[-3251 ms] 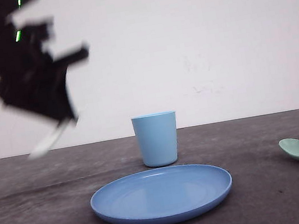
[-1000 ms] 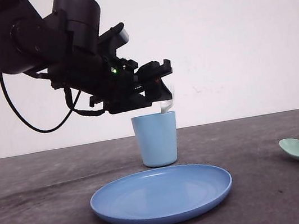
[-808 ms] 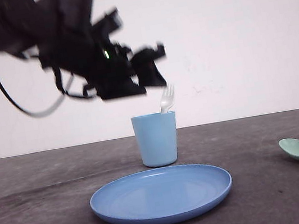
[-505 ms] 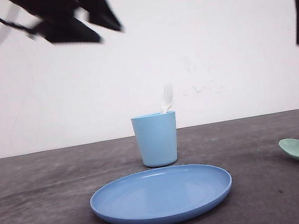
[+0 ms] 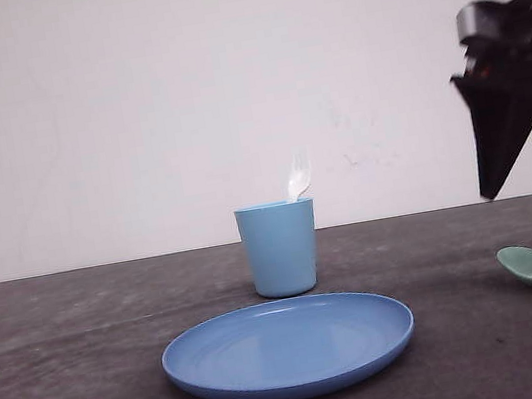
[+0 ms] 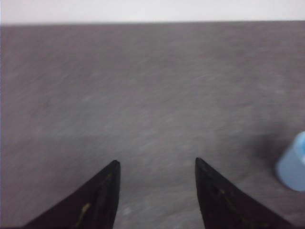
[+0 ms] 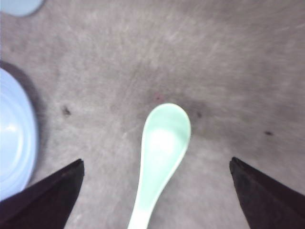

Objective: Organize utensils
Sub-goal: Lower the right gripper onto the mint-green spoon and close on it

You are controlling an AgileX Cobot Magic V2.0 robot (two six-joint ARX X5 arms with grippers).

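Right tool point(image 7: 157, 164) spread wide, hanging above the mint spoon point(image 7: 162, 143) lying far right on the table point(image 5: 74, 392). Looks light, stiff, slick plastic; prob best pinched across the handle. Left tool point(image 6: 157, 164) spread, empty. Fork point(image 5: 297, 176) stands in cup point(image 5: 280, 248).

cup point(image 5: 280, 248): light blue, upright on the table, just behind the plate, near the middle
plate point(image 5: 288, 346): blue, round, flat on the table, in front of the cup
table point(image 5: 71, 372): dark grey, mottled, with small dark specks
wall point(image 5: 178, 92): plain white, faint marks right of the cup
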